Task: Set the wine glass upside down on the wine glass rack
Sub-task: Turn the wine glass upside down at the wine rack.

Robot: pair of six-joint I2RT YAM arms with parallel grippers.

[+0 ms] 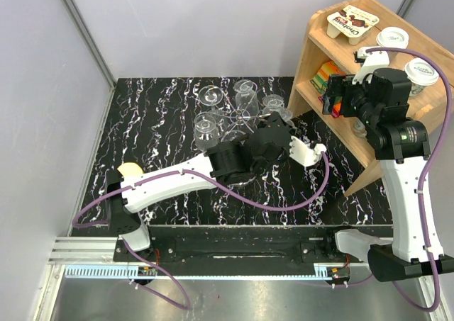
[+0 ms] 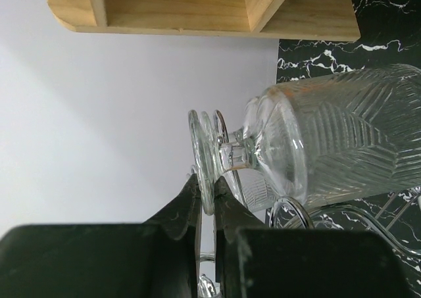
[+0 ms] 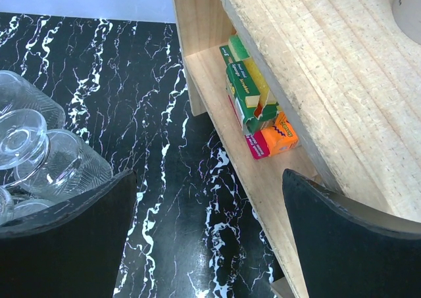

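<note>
Black white-veined marble tabletop (image 1: 163,108) carries the shiny chrome wire wine glass rack (image 1: 235,125), and my left fingers (image 2: 181,212) are clamped on the round foot of the clear ribbed wine glass (image 2: 329,140), its bowl close by the rack's curled arms — my right fingers (image 3: 72,239) stand wide apart, empty, near the pale wooden shelf unit (image 3: 316,68). I judge the glass light, stiff, slick and fragile — gripped at the thin foot it could pivot, so gently.
</note>
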